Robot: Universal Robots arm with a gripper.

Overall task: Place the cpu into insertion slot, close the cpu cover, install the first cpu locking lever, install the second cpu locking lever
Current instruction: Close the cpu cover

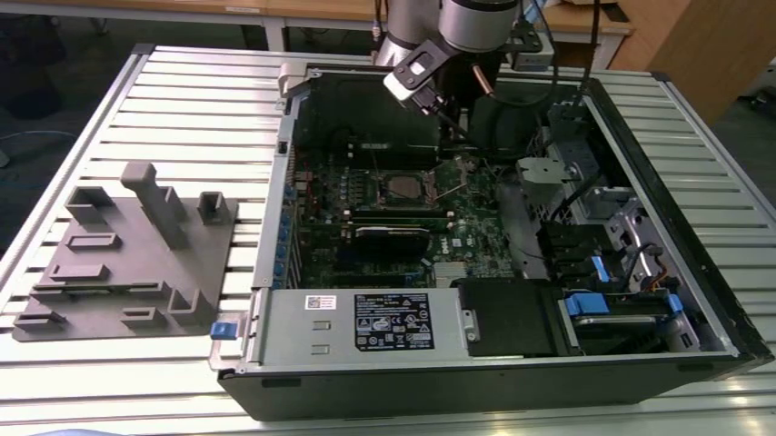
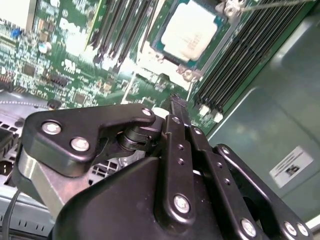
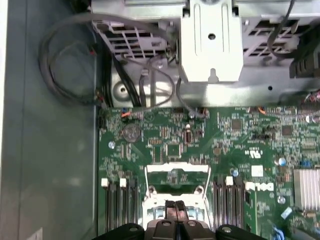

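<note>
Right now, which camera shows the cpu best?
The second wrist view: the cpu shows large, silver top plain. The exterior view shows it small; in the first wrist view the gripper sits over that spot.

A silver robot arm (image 1: pixel 467 23) leaves the exterior view at its upper edge, and the slatted metal counter (image 1: pixel 182 109) runs past the lower edge and the exterior view's right. The small square black insertion slot (image 1: pixel 401 187) can be seen there with the cpu in it. In the second wrist view the black gripper (image 2: pixel 175 100) and its linkage hide much of the green motherboard (image 2: pixel 65 60). The flat square silver-topped cpu (image 2: pixel 192 32) and a thin silver locking lever (image 2: pixel 260 5) run off the picture's edge. In the first wrist view the jaws, pressed together, cover part of the socket.
</note>
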